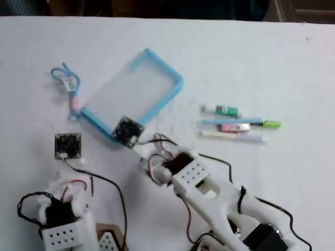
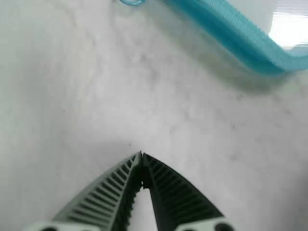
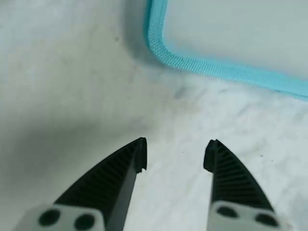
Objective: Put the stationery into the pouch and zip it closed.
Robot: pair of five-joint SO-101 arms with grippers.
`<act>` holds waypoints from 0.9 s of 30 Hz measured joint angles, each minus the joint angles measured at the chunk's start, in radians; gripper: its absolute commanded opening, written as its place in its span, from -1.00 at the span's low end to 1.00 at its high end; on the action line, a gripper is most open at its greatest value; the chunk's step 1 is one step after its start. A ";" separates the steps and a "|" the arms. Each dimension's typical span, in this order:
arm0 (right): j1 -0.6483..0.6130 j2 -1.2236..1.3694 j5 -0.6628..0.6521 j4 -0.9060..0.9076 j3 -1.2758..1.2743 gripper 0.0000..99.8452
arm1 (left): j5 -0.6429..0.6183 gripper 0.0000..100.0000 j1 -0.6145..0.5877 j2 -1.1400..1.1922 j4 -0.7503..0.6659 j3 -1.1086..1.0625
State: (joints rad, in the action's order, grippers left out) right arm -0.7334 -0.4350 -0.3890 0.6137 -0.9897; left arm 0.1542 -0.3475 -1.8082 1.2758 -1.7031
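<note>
The pouch (image 1: 131,94) is clear with a light-blue zipper border and lies flat at mid-table. Its blue cord and pink tag (image 1: 70,89) trail off to its left. The stationery lies to the right of it: a white glue stick (image 1: 222,110), a blue pen with a green cap (image 1: 246,123), a pink piece (image 1: 234,127) and a pale pen (image 1: 233,136). My right gripper (image 3: 175,144) is open over bare table just short of the pouch's near corner (image 3: 156,45). My left gripper (image 2: 141,158) is shut and holds nothing, a short way from the pouch's blue edge (image 2: 231,31).
The right arm (image 1: 193,178) stretches from the bottom right toward the pouch, trailing black and red wires. The left arm (image 1: 65,219) sits at the bottom left. The white table has open room at the far side and on the right.
</note>
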 measured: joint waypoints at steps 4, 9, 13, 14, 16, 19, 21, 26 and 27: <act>-0.012 0.002 -0.006 0.000 0.000 -0.58 | 0.000 -0.95 0.000 0.000 0.000 0.000; -0.061 0.008 -0.029 -0.069 0.000 -0.58 | 0.000 -0.95 0.000 0.000 0.000 0.000; -0.103 0.057 -0.144 -0.120 0.006 -0.58 | 0.000 -0.95 0.000 0.000 0.000 0.000; -0.103 0.083 -0.160 -0.146 0.009 -0.58 | 0.000 -0.95 0.000 0.000 0.000 0.000; -0.098 0.153 -0.181 -0.196 0.034 -0.54 | 0.000 -0.95 0.000 0.000 0.000 0.000; -0.098 0.265 -0.187 -0.229 0.114 -0.38 | 0.000 -0.95 0.000 0.000 0.000 0.000; -0.101 0.333 -0.187 -0.232 0.175 -0.31 | 0.000 -0.95 0.000 0.000 0.000 0.000; -0.101 0.463 -0.190 -0.233 0.305 -0.38 | -0.002 -0.95 -0.002 0.000 0.000 0.000; -0.104 0.491 -0.192 -0.238 0.321 -0.42 | 0.000 -0.95 -0.003 0.000 0.000 0.000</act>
State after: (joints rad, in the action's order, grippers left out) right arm -0.8378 0.0560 -0.5808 0.3759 -0.6690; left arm 0.1542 -0.3506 -1.8082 1.2758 -1.7031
